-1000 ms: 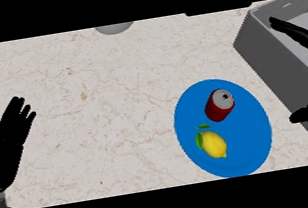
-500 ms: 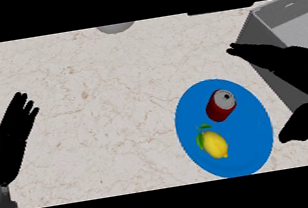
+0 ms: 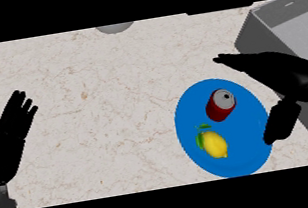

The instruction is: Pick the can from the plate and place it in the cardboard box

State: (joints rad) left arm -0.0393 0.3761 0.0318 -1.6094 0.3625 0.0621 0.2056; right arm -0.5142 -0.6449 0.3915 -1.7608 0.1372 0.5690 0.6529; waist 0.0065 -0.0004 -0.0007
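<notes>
1. Hand state. My right hand [image 3: 291, 79] is open: the fingers are straight, the thumb is spread, and it holds nothing. It hovers over the right rim of the round blue plate [image 3: 249, 157], just beside the can and not touching it. My left hand [image 3: 4, 142] rests open at the view's left edge, fingers up.

2. Hazards, as I judge them.
- Tipping. If my fingers come in from the side and strike the can's upper part before the thumb closes behind it, the can is likely to topple and roll across the plate.
- Neighbouring fruit. The yellow lemon with a green leaf [image 3: 214, 145] lies just beside the can on the near side. A thumb swept low could knock it off the plate onto the pale speckled stone worktop [image 3: 94, 85].
- Plate shift. A sideways push on the can could slide the plate.
- Box wall. The grey open cardboard box [image 3: 253, 30] stands close behind my right hand. A carry that is too low could catch the can on its wall.

3. Task item. The red cylindrical can with a grey metal top [image 3: 221, 105] is on the plate's upper part, between the lemon and my right hand. It appears to stand upright, seen at an angle. Its sides look smooth and curved, so I expect a wrap grip across the body to suit it.
</notes>
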